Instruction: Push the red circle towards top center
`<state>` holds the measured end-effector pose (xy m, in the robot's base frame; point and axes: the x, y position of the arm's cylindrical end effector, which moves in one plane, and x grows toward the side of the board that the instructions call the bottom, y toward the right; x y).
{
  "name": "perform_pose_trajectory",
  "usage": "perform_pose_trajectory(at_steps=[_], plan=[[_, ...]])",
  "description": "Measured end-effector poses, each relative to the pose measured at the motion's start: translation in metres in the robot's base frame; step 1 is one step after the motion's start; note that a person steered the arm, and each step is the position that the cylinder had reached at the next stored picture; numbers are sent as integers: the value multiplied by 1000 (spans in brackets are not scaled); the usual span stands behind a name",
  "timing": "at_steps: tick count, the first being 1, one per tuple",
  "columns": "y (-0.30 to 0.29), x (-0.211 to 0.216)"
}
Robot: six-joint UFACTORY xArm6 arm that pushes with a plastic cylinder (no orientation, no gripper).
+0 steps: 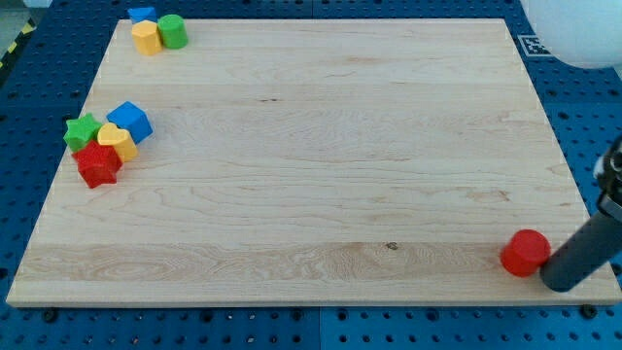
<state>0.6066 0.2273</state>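
**A:** Red circle [526, 253] parked way down at the view's bottom right of the desk [311, 146], close to the bottom edge. Tip [562, 283] sitting just right of it and a touch lower, looks about touching, hard to call for sure

**B:** Risky spot tbh. Pushing from that side probably sends it toward the view's left rather than up to top center, so needs getting underneath first, and barely any desk left down there to swing round. Off-center contact on a round piece = likely rolls off the rod and slips sideways

**A:** Yep, and long way to travel, so small aim errors add up. Other stuff well apart at least: red star [97, 165], yellow heart [117, 142], green star [82, 130], blue cube [130, 121] bunched at the left edge, then a blue block [142, 14], yellow block [147, 38], green cylinder [172, 31] up top left

**B:** End effector state? Just a bare rod, nothing to open or clench, holding nothing, only nudging at most
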Motion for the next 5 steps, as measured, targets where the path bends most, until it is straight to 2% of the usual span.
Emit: perform_pose_trajectory(at_steps=[5], plan=[[-153,-134]])
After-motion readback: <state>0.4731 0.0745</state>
